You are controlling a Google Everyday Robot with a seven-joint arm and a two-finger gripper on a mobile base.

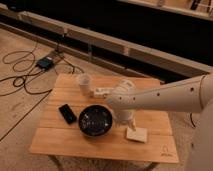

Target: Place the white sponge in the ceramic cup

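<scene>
the wooden table (55,140) fills the middle of the frame, and the robot's pale arm (170,97) reaches in over it from the right edge, bending down at the centre. the gripper (125,120) hangs at the end of that bend, pointing down at the tabletop just right of the dark bowl (95,121); whether it is open or closed cannot be told, and nothing can be seen held in it. a long white bottle (101,91) lies toward the table's upper edge, and a black phone (66,113) sits left of the bowl. the cup (84,82) stands upright in the upper left part of the table, just left of the bottle and well apart from the gripper. the white sponge (136,134) lies flat just below and right of the gripper, its long side running roughly left to right; contact cannot be made out. the coming move likely turns on that small offset, a short shift down and right. bare wood lies right of the sponge, with only a little between it and the table's lower edge. the carry to the cup would likely run up and left, over the bowl's rim and the bottle.
</scene>
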